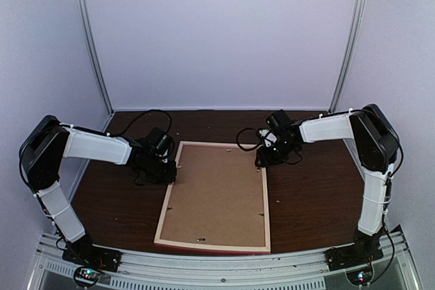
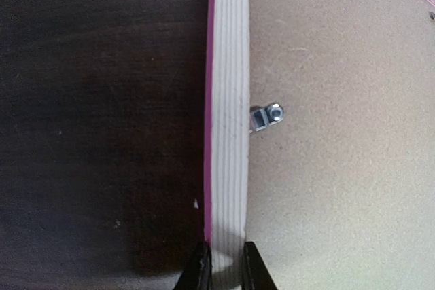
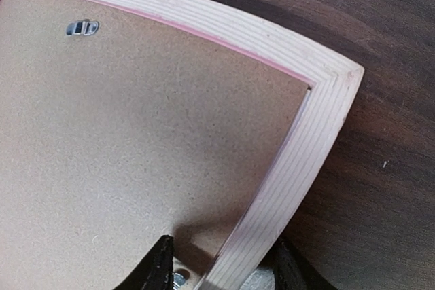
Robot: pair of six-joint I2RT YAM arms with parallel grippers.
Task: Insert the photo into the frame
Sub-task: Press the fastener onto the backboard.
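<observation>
The frame (image 1: 266,203) lies face down on the dark table, pale wood back up, with a brown backing board (image 1: 217,191) set in it. My left gripper (image 1: 171,166) is at its left rail; in the left wrist view the gripper (image 2: 226,269) is shut on the pale rail (image 2: 230,100), with a pink edge showing. My right gripper (image 1: 264,157) is at the far right corner; in the right wrist view it (image 3: 221,266) is open, straddling the right rail (image 3: 306,147). The photo is not in view.
Small metal turn clips sit on the backing board by the rails (image 2: 266,117) (image 3: 82,28). Dark wooden table (image 1: 312,195) lies around the frame. Pale enclosure walls (image 1: 217,32) stand behind and at both sides. A metal rail (image 1: 217,263) runs along the near edge.
</observation>
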